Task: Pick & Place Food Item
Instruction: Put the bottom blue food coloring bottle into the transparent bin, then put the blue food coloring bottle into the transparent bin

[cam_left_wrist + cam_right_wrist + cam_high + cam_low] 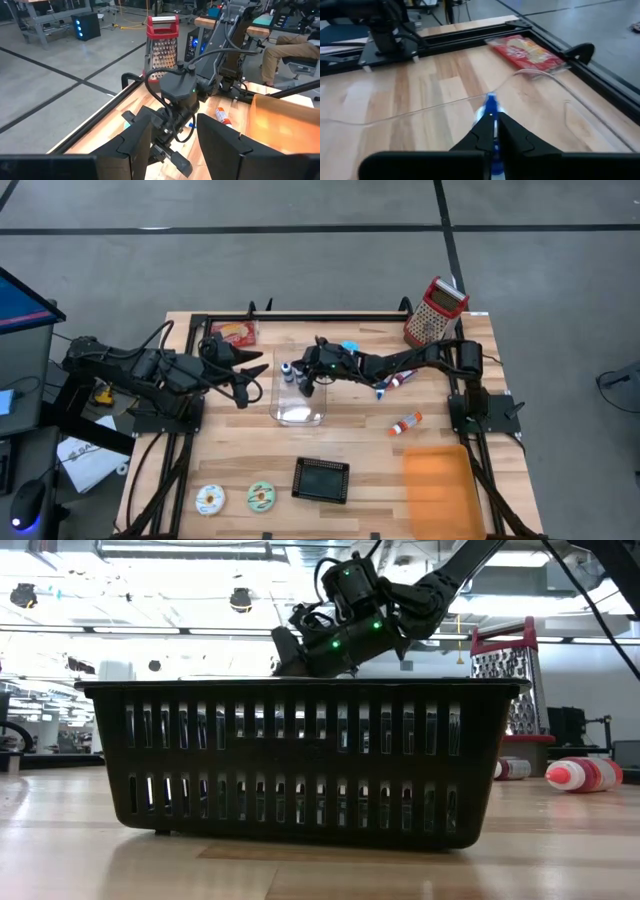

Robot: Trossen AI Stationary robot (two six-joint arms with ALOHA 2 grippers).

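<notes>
Over the clear, thin-walled plastic tub at mid-table hangs the right gripper, fingers pressed together on a slim blue-and-white item (food or not, cannot tell from here). Holds it by a narrow middle section, with blue showing past the fingertips on both sides, so likely a shallow pinch. Just beside the tub, on the side away from the right arm's base, waits the left gripper, fingers spread and pinching nothing, pointed at the tub. Beyond the tub's far corner lies a flat red snack packet; well apart from the tub, toward the near edge, stand a black slatted plastic basket and two small iced doughnuts. Judged as a drop-off about to happen, with several ways to spoil it. Could slip early from so thin a grip and land on the rim instead of inside. Could also nudge the tub on the way down, since so light a box would probably slide on the wood. Worth minding the closeness of the two grippers as well: any reach by the left one toward the tub risks a knock against the right wrist.
</notes>
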